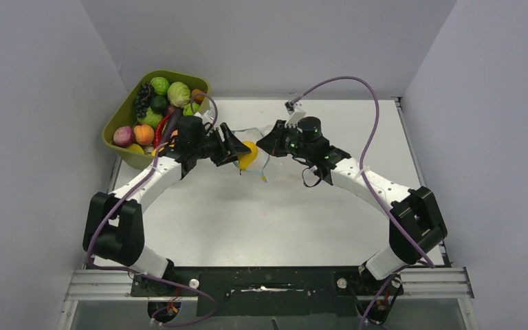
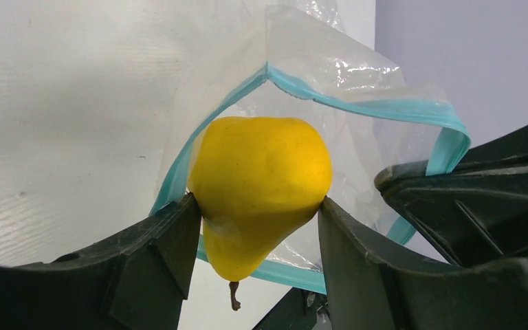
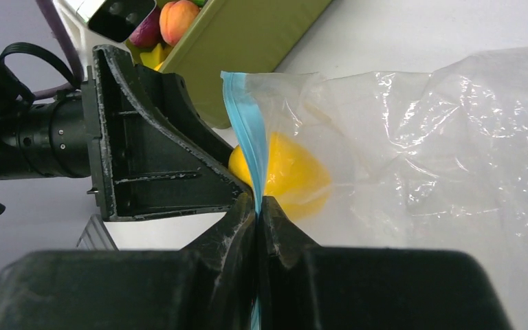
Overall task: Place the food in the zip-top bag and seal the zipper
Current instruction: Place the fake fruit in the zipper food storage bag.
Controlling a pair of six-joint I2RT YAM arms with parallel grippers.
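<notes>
One pear, one bag, one tub.

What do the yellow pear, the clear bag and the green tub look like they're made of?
Yellow pear: probably hard plastic, smooth with a dull sheen. Clear bag: thin plastic film, glossy, wrinkled, see-through; teal zipper looks thicker plastic. Green tub: likely moulded plastic, even olive colour, matte.
</notes>
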